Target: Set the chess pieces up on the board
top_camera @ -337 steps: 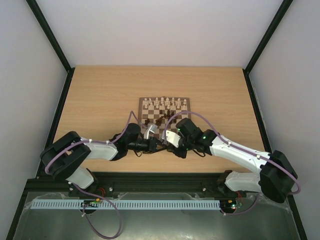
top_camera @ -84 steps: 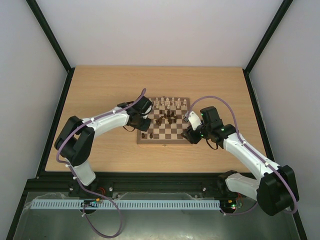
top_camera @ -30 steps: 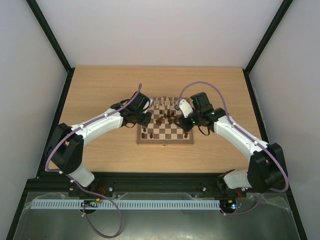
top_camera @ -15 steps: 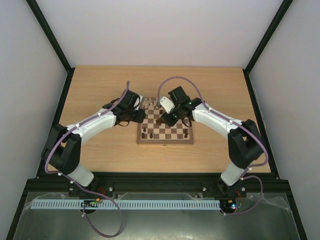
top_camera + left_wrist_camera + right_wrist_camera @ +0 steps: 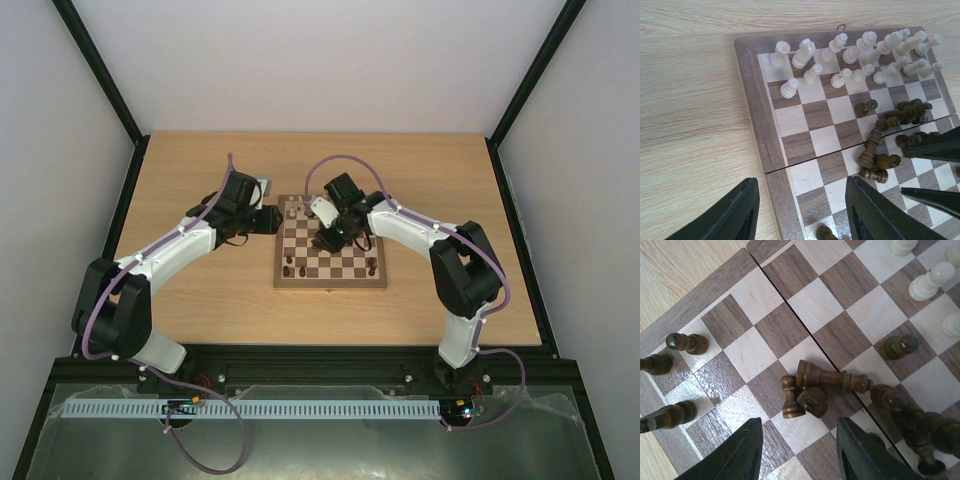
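Note:
The board [image 5: 352, 275] lies mid-table. Cream chess pieces [image 5: 840, 55] stand in two rows along its far side. Dark chess pieces [image 5: 900, 112] lie heaped at mid-board. A few dark ones [image 5: 288, 268] stand on the near row. My left gripper [image 5: 270, 219] hovers at the board's left rim [image 5: 752, 100], open [image 5: 800, 212], nothing between its fingers [image 5: 735, 215]. My right gripper [image 5: 330, 238] hangs over the heap, open [image 5: 797, 452] and empty. Just beyond its fingertips are a dark pawn [image 5: 790, 397], a knight [image 5: 812, 401] and a toppled tall piece [image 5: 832, 377].
The right arm [image 5: 400, 222] reaches across the board's far right part and hides pieces there. Three dark pieces [image 5: 687, 342] stand at the near left corner. A lone dark pawn [image 5: 897, 346] stands near the cream rows. Black frame posts [image 5: 130, 190] border the table.
My left gripper has drawn back leftwards off the board and opened wider. My right arm has swung left across the board to hover over the central heap.

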Controlling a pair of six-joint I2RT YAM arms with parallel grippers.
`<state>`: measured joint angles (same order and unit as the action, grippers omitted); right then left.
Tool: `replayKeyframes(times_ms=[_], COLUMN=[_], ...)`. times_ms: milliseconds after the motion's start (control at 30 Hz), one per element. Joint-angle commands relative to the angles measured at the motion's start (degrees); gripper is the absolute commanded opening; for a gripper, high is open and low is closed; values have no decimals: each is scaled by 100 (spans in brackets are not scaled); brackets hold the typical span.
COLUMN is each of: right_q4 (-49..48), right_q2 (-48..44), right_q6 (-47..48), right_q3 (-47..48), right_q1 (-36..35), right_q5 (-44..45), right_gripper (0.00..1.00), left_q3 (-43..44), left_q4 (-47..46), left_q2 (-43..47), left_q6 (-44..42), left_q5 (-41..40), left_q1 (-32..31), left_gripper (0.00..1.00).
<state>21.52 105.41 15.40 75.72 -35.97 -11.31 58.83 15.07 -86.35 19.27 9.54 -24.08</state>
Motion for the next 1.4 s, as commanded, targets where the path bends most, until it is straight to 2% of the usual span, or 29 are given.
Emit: replayKeyframes(times_ms=[0,133,300,467,567,700,1067,1367], right_q4=[282,300,309,324,339,327,464,501], right_q2=[226,328,423,393,181,-197,-644,-1678], right_q6=[-51,-54,-67,-93,-82,-55,-111,73], right_q3=[235,288,308,301,294,278,234,-807], right_q1=[-40,-42,-42,-42,-42,-42,-40,-42], right_q5=[-93,-152,-129,-169,-125,-39,-39,251], right_gripper=[39,30,24,7,3,2,2,2], left_q3=[-81,-93,-97,-116,-146,-226,-224,-233], left_q4=[-105,-124,-151,-209,-307,-535,-489,-522], left_q2=[77,78,22,-60,-133,-186,-172,-209], left_q6=[86,95,98,183,323,527,478,472], left_q5=[184,230,349,577,900,1272,1221,1381], left_q1=[58,87,105,112,109,117,182,418], left_gripper=[49,49,49,49,50,52,52,52])
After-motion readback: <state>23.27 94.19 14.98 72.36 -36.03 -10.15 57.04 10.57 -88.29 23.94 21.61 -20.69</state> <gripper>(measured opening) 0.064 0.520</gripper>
